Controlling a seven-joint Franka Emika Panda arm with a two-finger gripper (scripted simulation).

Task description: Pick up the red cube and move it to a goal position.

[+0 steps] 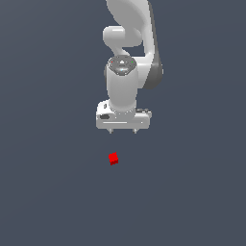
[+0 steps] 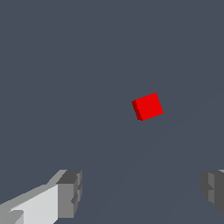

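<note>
The white Panda arm (image 1: 127, 72) hung nose-down over a plain dark grey table (image 1: 48, 192), its wrist body ending in a broad white gripper (image 1: 123, 130) whose two short fingertips (image 1: 111, 129) pointed straight at the surface. The jaws stood wide apart, with nothing between them; in the wrist view the grey pads (image 2: 70, 192) sat at the two far sides of the picture, one on a white finger and the other (image 2: 213, 190) cut by the frame edge, with bare table in the gap. The red cube (image 1: 113, 158) lay on the table below the gripper, clear of it and untouched, a little toward the exterior view's left of the midline between the fingertips, roughly under the finger on that side. In the wrist view the red cube (image 2: 148, 106) showed as a small bright red block turned at a slight angle to the line of the jaws, with one lit face and one darker side face visible, and it sat ahead of the pads rather than between them. It was far narrower than the gap between the pads. A faint paler band crossed the table (image 2: 52, 65) slantwise near the cube in the wrist view. No goal marker could be made out in either view.
</note>
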